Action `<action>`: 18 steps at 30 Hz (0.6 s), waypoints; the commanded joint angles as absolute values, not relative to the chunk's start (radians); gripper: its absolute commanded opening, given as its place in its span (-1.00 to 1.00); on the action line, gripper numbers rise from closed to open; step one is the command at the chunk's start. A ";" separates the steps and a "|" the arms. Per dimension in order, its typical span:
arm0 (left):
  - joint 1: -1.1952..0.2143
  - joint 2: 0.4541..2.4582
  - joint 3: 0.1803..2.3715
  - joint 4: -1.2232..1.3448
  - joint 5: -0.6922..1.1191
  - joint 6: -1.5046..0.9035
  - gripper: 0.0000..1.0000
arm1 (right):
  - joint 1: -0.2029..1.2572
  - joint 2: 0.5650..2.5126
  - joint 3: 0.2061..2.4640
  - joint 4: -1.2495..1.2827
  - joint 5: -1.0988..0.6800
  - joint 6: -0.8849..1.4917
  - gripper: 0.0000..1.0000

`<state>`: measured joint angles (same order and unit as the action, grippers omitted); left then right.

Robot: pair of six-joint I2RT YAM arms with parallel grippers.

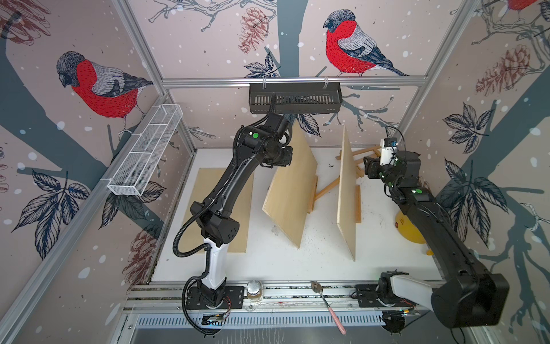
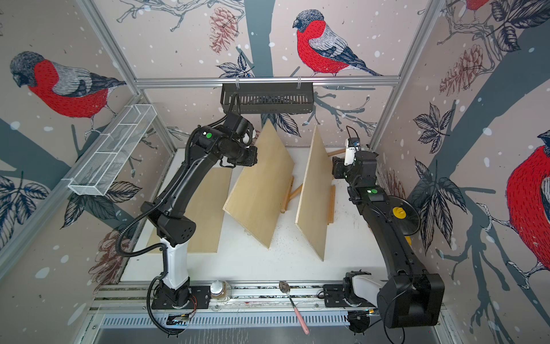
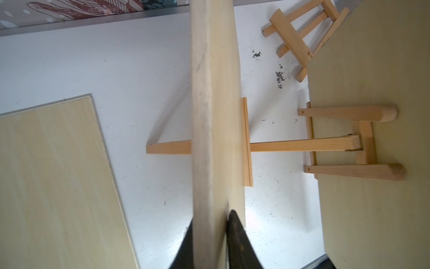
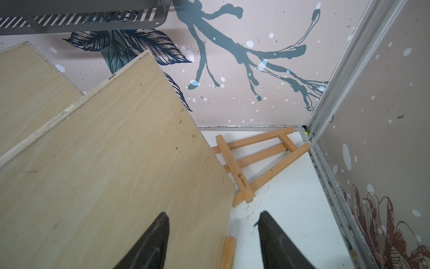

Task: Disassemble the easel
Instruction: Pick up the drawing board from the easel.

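board (image 1: pixel 293 184) leaning left, long edge front-to-back

Only a burnt-in brand mark (image 4: pixel 241 179) on the folded easel (image 4: pixel 233 168); lettering seemingly unreadable.

In the left wrist view the left gripper (image 3: pixel 211 216) shows only its fingertips, the rest running off the frame's edge. The tilted board (image 3: pixel 214 116) between them is blurred close to the lens. In both top views, at centre, that board covers most of an easel (image 1: pixel 313 193), leaving one leg (image 1: pixel 327 187) showing. Right of centre, the upright board (image 1: pixel 346 193) and right arm (image 1: pixel 440 226) mask the folded easel (image 1: pixel 357 152) and a yellow object (image 1: pixel 412 230), perhaps a lid.
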<state>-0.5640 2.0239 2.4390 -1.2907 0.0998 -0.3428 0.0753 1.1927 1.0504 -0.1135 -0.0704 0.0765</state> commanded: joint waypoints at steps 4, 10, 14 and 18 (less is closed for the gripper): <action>-0.581 2.027 2.421 -1.390 0.006 -0.327 -0.97 | 0.075 1.195 1.039 -0.072 -0.087 0.084 0.24; -0.583 1.983 2.395 -1.349 -0.021 -0.344 -1.00 | 0.075 1.196 1.033 -0.061 -0.102 0.092 0.24; -0.583 1.924 2.358 -1.278 -0.012 -0.343 -1.00 | 0.075 1.198 1.032 -0.057 -0.112 0.099 0.24; -0.576 1.841 2.306 -1.183 0.006 -0.320 -1.00 | 0.077 1.194 1.033 -0.054 -0.125 0.105 0.24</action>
<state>-0.5838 1.8965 2.3234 -1.2472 0.0639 -0.3584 0.0753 1.1973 1.0336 -0.0933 -0.1059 0.0875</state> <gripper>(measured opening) 0.120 0.622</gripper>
